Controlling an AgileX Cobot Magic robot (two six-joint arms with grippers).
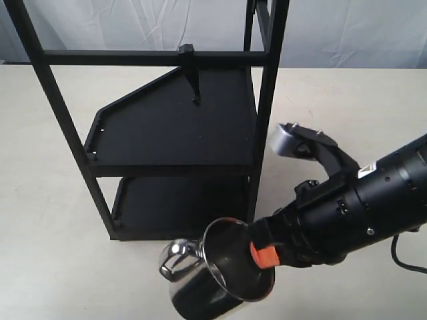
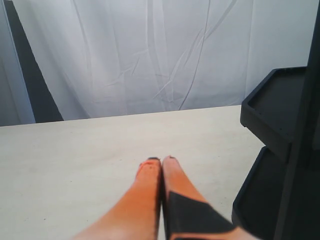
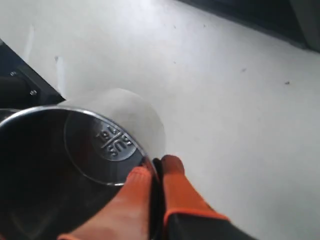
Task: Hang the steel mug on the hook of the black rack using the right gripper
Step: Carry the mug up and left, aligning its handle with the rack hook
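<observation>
The steel mug [image 1: 213,280] hangs low in front of the black rack [image 1: 173,127], its open mouth turned up toward the camera and its loop handle [image 1: 177,260] pointing left. My right gripper [image 1: 262,255] is shut on the mug's rim, one orange finger inside the wall and one outside. In the right wrist view the mug [image 3: 75,165] shows its stamped base emblem, with the gripper [image 3: 155,172] pinching the wall. The hook [image 1: 193,77] hangs from the rack's upper crossbar, well above and behind the mug. My left gripper [image 2: 161,161] is shut on nothing, over bare table.
The rack's near right post [image 1: 267,113] stands just above the mug and close to my right arm. A corner of the rack's shelves [image 2: 272,105] shows beside the left gripper. White curtain [image 1: 347,30] closes the back of the pale table [image 1: 53,253].
</observation>
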